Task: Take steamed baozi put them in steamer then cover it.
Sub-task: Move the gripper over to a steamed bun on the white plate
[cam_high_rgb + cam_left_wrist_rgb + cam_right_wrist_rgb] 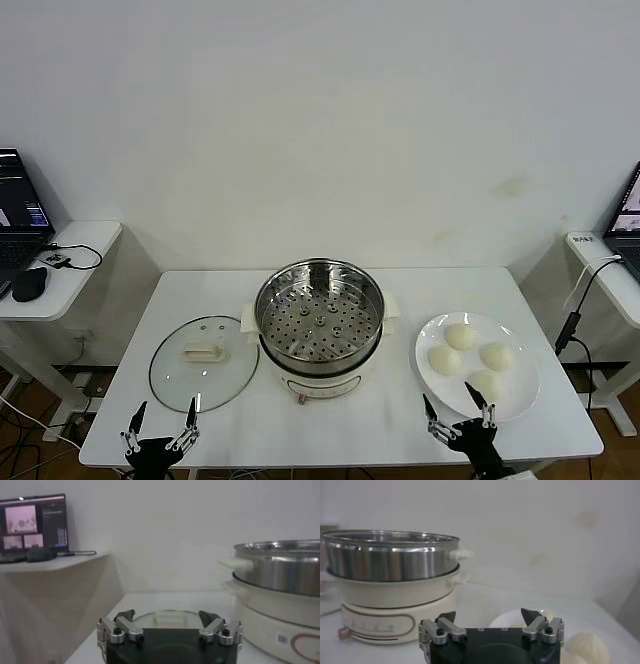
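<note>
Four steamed baozi [470,358] sat on a white plate [525,395]; soft, light buns, probably best cradled gently round their sides. The right gripper [458,410] and left gripper [161,420] waited with jaws apart.

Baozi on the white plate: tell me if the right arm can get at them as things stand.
Probably yes. The right tool hangs open at the table's near edge, just before the plate, and nothing stands between it and the baozi, which lie uncovered.
</note>
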`<state>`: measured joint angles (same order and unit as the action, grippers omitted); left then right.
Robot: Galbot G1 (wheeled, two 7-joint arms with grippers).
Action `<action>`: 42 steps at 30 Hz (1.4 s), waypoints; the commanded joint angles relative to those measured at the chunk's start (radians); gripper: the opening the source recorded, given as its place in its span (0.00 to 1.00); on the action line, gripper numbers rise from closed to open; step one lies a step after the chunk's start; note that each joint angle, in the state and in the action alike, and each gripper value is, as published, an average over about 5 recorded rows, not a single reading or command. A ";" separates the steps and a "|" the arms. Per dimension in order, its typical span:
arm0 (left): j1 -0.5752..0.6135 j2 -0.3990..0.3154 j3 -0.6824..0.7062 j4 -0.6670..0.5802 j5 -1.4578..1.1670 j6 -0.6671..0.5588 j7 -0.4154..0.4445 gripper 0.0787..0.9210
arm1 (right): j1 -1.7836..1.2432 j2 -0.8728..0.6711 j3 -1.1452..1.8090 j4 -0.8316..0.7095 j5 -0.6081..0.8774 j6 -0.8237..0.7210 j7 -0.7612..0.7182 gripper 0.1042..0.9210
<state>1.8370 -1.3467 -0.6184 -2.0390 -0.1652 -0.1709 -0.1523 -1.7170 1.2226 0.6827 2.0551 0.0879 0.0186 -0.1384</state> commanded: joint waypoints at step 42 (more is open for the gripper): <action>0.008 -0.033 -0.048 -0.015 0.087 0.008 -0.016 0.88 | 1.353 -0.723 -0.908 -0.733 -0.413 -0.056 -0.952 0.88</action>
<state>1.8440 -1.3807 -0.6658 -2.0541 -0.0799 -0.1632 -0.1684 -0.5879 0.5210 0.0002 1.4402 -0.3314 -0.0420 -0.9677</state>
